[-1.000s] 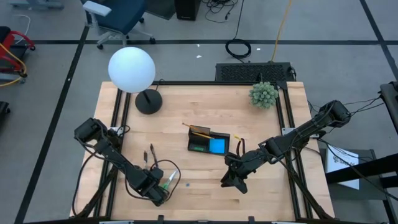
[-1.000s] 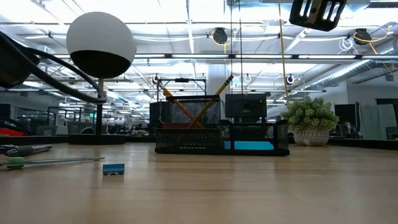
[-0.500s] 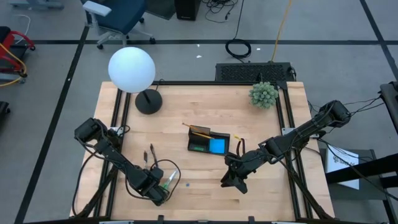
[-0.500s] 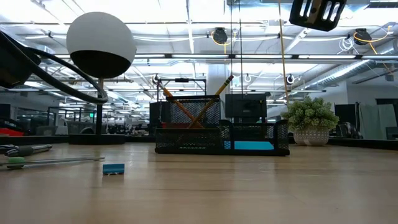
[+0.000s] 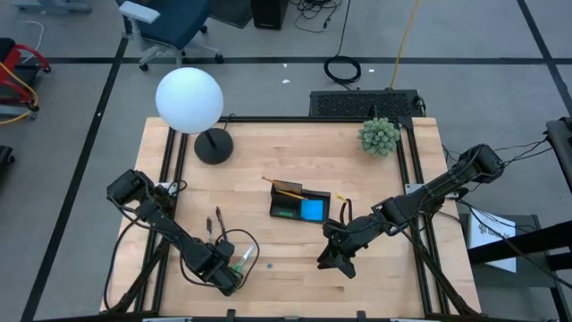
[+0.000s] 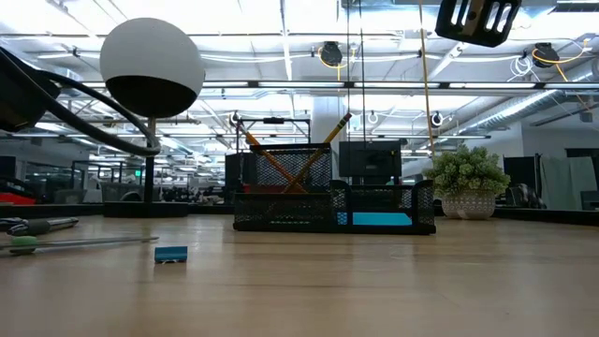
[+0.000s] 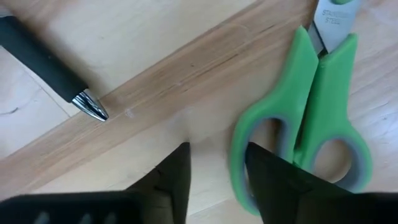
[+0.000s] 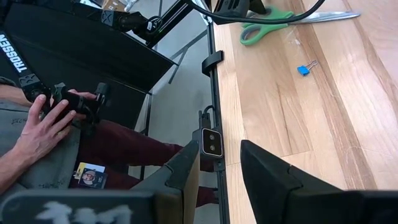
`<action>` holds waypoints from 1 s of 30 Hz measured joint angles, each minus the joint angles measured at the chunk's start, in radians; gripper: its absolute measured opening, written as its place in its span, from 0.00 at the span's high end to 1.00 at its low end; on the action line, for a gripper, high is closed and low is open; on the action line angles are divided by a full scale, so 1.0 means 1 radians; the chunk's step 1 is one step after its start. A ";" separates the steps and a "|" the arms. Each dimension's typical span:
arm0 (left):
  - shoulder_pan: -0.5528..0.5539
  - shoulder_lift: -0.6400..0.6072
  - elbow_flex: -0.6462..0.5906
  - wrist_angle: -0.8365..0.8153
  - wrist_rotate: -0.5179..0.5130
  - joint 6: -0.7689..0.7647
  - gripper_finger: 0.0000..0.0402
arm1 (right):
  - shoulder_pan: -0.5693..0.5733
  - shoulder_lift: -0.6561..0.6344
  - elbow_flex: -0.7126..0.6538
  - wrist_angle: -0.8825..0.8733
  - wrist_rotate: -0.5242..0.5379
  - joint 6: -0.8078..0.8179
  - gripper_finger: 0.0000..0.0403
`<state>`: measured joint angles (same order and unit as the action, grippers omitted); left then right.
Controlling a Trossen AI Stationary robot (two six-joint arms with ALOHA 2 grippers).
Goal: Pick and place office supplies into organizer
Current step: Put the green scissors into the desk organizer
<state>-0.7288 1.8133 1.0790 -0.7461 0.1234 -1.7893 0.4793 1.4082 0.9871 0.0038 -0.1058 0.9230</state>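
- Organizer (image 5: 300,205) mid-worktop (image 5: 295,156); two pencils (image 6: 290,157) stand crossed in its taller section, blue pad (image 5: 314,210) inside.
- Left hand (image 7: 214,177) low over the scissors (image 7: 311,112), well left of the organizer; fingers narrowly apart beside one green handle loop, gripping nothing.
- Pen (image 7: 46,65) beside the scissors.
- Right hand (image 5: 332,260) near the organizer, fingers partly apart, empty.

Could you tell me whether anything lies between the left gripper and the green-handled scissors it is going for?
Nothing visible does: the left gripper is right at the scissors, one finger against a handle loop. A dark pen lies off to the side.
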 joint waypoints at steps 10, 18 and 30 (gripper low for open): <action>0.001 0.000 0.000 0.005 -0.006 0.001 0.82 | 0.000 0.000 0.000 0.000 0.000 0.000 0.74; 0.001 0.000 0.000 0.018 -0.012 0.001 0.84 | 0.000 0.000 0.000 0.000 0.000 0.000 0.74; 0.004 0.001 0.000 0.020 -0.015 0.014 0.84 | 0.000 0.000 0.000 0.000 0.000 0.000 0.74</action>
<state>-0.7246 1.8141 1.0794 -0.7263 0.1087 -1.7750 0.4795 1.4082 0.9871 0.0036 -0.1055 0.9230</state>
